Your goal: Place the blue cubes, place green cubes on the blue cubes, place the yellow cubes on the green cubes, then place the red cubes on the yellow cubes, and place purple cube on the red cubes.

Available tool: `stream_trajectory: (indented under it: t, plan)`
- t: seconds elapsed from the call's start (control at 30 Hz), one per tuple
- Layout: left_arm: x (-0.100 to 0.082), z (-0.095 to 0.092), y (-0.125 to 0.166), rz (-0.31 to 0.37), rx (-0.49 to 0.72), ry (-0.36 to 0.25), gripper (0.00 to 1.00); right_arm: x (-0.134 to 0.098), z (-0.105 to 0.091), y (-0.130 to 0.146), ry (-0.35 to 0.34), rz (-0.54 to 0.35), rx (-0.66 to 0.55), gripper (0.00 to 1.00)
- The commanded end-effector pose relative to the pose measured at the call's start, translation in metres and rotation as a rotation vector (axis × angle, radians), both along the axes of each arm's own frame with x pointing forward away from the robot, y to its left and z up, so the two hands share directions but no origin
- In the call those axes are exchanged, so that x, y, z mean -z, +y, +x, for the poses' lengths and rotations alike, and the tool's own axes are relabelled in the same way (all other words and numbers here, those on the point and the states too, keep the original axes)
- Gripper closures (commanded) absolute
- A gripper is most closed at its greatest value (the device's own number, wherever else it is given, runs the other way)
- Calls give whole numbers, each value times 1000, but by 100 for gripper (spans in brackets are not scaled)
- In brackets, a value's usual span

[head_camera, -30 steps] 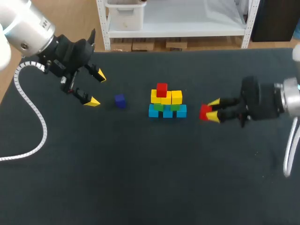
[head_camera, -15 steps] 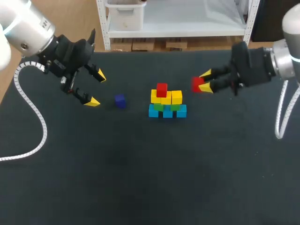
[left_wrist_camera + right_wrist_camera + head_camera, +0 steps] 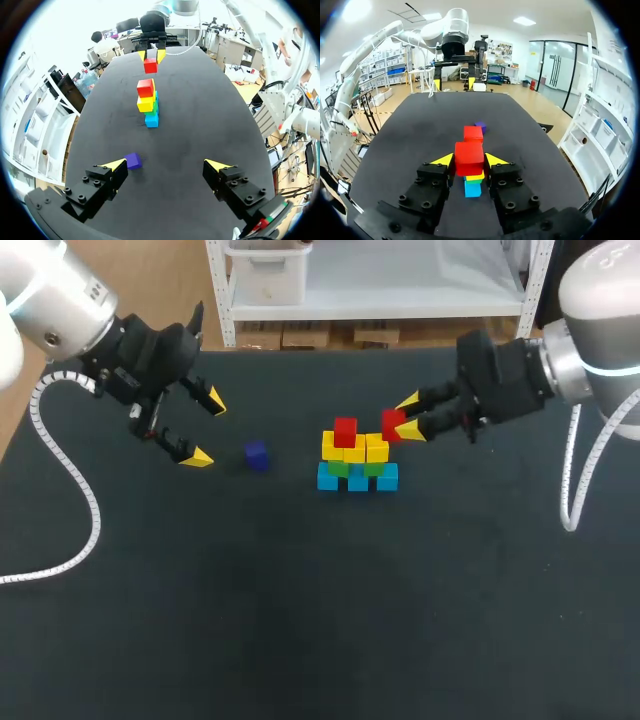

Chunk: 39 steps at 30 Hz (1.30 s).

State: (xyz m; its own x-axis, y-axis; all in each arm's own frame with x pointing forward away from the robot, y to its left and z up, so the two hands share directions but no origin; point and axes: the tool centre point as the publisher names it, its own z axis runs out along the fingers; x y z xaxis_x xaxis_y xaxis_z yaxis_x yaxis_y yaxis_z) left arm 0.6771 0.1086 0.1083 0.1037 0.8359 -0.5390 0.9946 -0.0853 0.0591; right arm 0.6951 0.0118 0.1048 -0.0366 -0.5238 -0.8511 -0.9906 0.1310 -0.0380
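- Stack, centre frame: blue, green, yellow tiers and one red cube standing.
- My right fingers are pinching the second red cube beside its top.
- Purple cube is waiting centre-left; my left fingers are hanging spread.

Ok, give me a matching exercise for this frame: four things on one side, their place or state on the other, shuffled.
1 purple cube
2 left gripper
3 right gripper
4 blue cubes

A shut on a red cube
B bottom of the stack
C open, holding nothing
D loose on the table

Pairs: 1-D, 2-C, 3-A, 4-B
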Motion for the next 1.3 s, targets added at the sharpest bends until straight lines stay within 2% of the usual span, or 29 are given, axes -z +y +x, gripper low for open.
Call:
stream_trajectory:
  t: [0.03, 0.4, 1.3]
  plan:
    - [1, 1, 0, -1, 2, -1, 0, 4, 5, 9, 4, 2, -4, 100]
    - [1, 1, 0, -1, 2, -1, 0, 8, 5, 22, 16, 21, -13, 100]
    - [1, 1, 0, -1, 2, -1, 0, 17, 8, 27, 45, 23, -16, 100]
